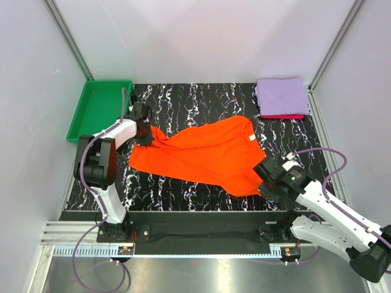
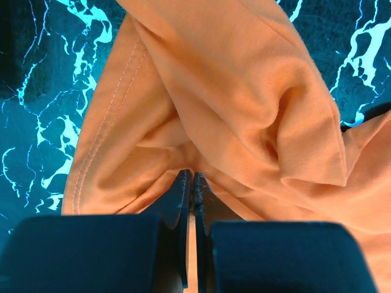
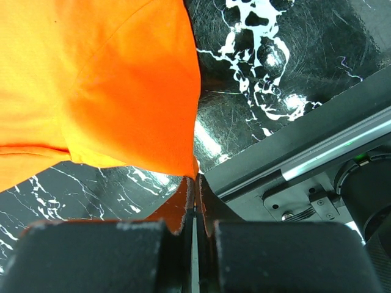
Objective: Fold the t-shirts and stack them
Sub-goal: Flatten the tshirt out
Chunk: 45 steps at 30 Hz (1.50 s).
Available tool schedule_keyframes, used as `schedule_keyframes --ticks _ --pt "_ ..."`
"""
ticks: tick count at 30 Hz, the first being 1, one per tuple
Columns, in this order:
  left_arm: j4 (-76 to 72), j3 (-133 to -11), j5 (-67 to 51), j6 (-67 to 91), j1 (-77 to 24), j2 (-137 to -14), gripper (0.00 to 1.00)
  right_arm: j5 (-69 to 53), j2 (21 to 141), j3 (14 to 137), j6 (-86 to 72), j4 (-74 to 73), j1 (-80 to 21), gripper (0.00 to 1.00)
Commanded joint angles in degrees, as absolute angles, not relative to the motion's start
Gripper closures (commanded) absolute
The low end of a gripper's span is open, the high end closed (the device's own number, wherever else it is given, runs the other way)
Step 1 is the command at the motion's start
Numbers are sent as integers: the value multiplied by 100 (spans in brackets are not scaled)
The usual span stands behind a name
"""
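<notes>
While the right gripper, arm stretched low, clamps the near-right corner of the orange t-shirt, the left gripper, elbow folded, pinches its bunched left edge mid-table; neck tag unreadable, lavender t-shirt stacked on crimson-pink t-shirt far right.

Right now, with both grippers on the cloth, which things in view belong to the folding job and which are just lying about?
Part of the job:
- orange t-shirt, spread out, pinched by the left gripper and right gripper
- lavender t-shirt, folded, on top of the crimson-pink t-shirt

Just lying about:
- green tray, far left corner
</notes>
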<state>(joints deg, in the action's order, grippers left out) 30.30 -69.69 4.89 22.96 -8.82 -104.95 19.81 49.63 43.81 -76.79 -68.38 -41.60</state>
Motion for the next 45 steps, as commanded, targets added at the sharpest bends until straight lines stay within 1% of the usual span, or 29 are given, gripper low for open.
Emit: schedule_keyframes --ticks 1,4,6,8,9,10,11,14,21,22,24,25,26,27,29,30,32,33,34,35,36,37,39,42,45 --pt "3041 -7111 510 2303 -896 -10100 100 2057 4948 4534 -7586 -6821 -4122 100" --pt "3269 -7005 466 2329 -896 -9757 100 2074 5106 4849 -7103 -6680 -4122 100" --pt "3462 -6961 396 2373 -896 -9274 100 2170 5255 5131 -6664 -6688 -4105 100" --pt "3620 -6952 396 2399 -896 -8879 100 2250 5491 5763 -6138 -6863 -4026 100" --pt "3778 -6978 404 2408 -896 -8485 100 2381 5606 6027 -5952 -7125 -3982 100" --pt "3901 -7118 483 2417 -896 -8307 100 2478 5712 6595 -5654 -7285 -3929 100" --pt "4111 -7197 527 2426 -896 -7958 100 2653 5922 6879 -5477 -7417 -3850 100" --pt "4367 -7689 659 2426 -896 -7490 100 2795 6274 7978 -4801 -7778 -3631 100" --pt "4992 -9025 879 2373 -896 -6557 100 2426 7171 10298 -3297 -7796 -2568 100" --pt "5001 -9166 879 2373 -896 -6452 100 2391 7442 10910 -3096 -7831 -2392 100" --pt "5010 -9570 826 2356 -896 -6372 100 2259 7715 11607 -2936 -8006 -2286 100" --pt "5010 -9684 791 2347 -896 -6346 100 2250 7856 12350 -2866 -8094 -2242 100" --pt "4992 -9825 739 2338 -896 -6276 100 2294 8127 12758 -2787 -8199 -2241 100" --pt "4975 -10052 721 2320 -896 -6249 100 2303 8278 13614 -2769 -8470 -2233 100" --pt "4948 -10335 695 2259 -905 -6170 100 2303 8646 14471 -2725 -8848 -2232 100" --pt "4905 -10571 677 2215 -897 -6126 100 2277 8709 15146 -2699 -8903 -2241 100" --pt "4817 -10774 589 2127 -905 -5995 100 2102 8527 15354 -2637 -8590 -2233 100" --pt "4799 -10967 537 2101 -897 -5942 100 2022 8334 15102 -2593 -8361 -2232 100" --pt "4781 -11030 501 2066 -905 -5889 100 1874 7845 14856 -2567 -8097 -2232 100" --pt "4659 -11048 457 2048 -897 -5706 100 1794 7570 14593 -2523 -7512 -2232 100" --pt "4580 -11022 387 2039 -896 -5608 100 1715 7306 14103 -2435 -7227 -2232 100" --pt "4388 -10917 352 2065 -896 -5477 100 1540 6843 13915 -2382 -6981 -2232 100" --pt "4167 -10776 212 2083 -896 -5092 100 1372 6340 13651 -2164 -6409 -2232 100" --pt "3745 -10416 167 2136 -896 -4555 100 880 6074 13850 -1900 -6109 -2233 100" --pt "3525 -10371 185 2215 -896 -4255 100 344 5880 14184 -1793 -5889 -2233 100"
